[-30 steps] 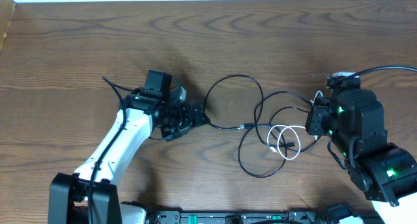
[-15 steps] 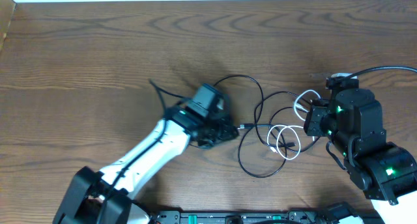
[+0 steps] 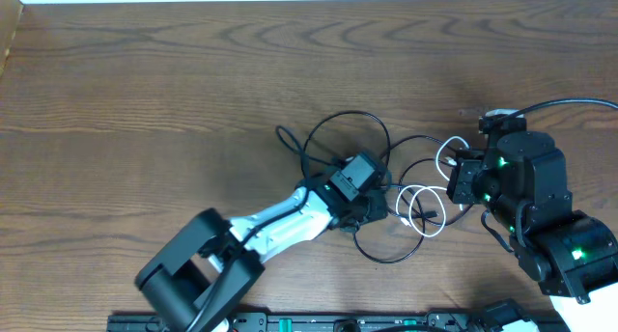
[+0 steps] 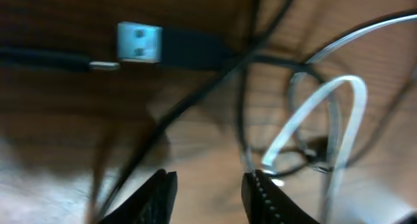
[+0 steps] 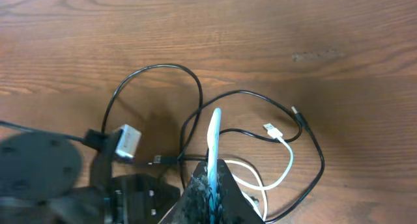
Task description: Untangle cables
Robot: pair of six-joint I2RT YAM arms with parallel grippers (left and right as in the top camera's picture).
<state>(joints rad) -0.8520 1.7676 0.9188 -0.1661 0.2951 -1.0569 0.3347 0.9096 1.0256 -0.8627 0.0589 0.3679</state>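
The cables lie tangled mid-table: black cables (image 3: 349,120) looping around coils of a white cable (image 3: 422,208). My left gripper (image 3: 375,205) hovers low over the tangle's left side. In the left wrist view its jaws (image 4: 210,186) stand open with bare wood between them. A black strand runs just left of them, a black USB plug (image 4: 140,43) lies ahead, and the white cable (image 4: 326,110) is to the right. My right gripper (image 5: 214,170) is shut on a raised loop of the white cable (image 5: 214,129), whose small plug (image 5: 270,128) lies on the wood.
The right arm's body (image 3: 526,192) stands at the right of the tangle, with its thick black wire (image 3: 570,103) running off to the right. The left arm (image 3: 261,231) slants in from the bottom left. Bare wooden table (image 3: 145,81) spreads left and behind.
My left arm swept right from the table's left side onto the cable tangle, and its jaws narrowed. The right gripper drew up a white loop and has since held still.
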